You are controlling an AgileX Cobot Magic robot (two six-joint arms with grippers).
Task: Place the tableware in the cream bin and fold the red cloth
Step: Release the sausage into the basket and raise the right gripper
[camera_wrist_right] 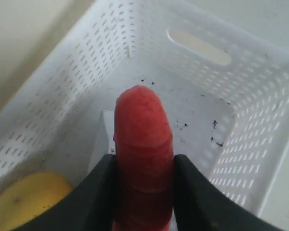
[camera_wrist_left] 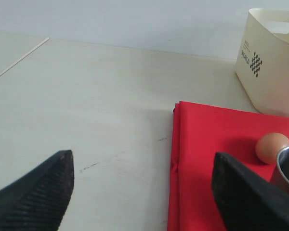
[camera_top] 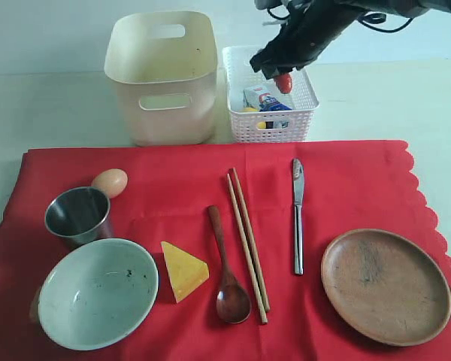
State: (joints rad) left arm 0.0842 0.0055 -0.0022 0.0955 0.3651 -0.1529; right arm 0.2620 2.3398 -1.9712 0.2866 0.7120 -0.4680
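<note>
Bright red cloth (camera_top: 346, 188); cream bin (camera_top: 161, 120); white lattice basket (camera_top: 270, 129); brown plate (camera_top: 385, 286); pale speckled bowl (camera_top: 98, 293); red item (camera_wrist_right: 143, 154).

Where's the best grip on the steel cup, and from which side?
Probably the rim of the steel cup, from above, one finger inside: it stands upright, mouth open. Take the wall away from the egg and pale bowl, which crowd it.

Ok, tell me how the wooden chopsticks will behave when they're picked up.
The wooden chopsticks look thin and stiff, so probably light. Two loose sticks, they will likely splay or roll apart. Lying flat on the red cloth, a pinch may snag fabric.
</note>
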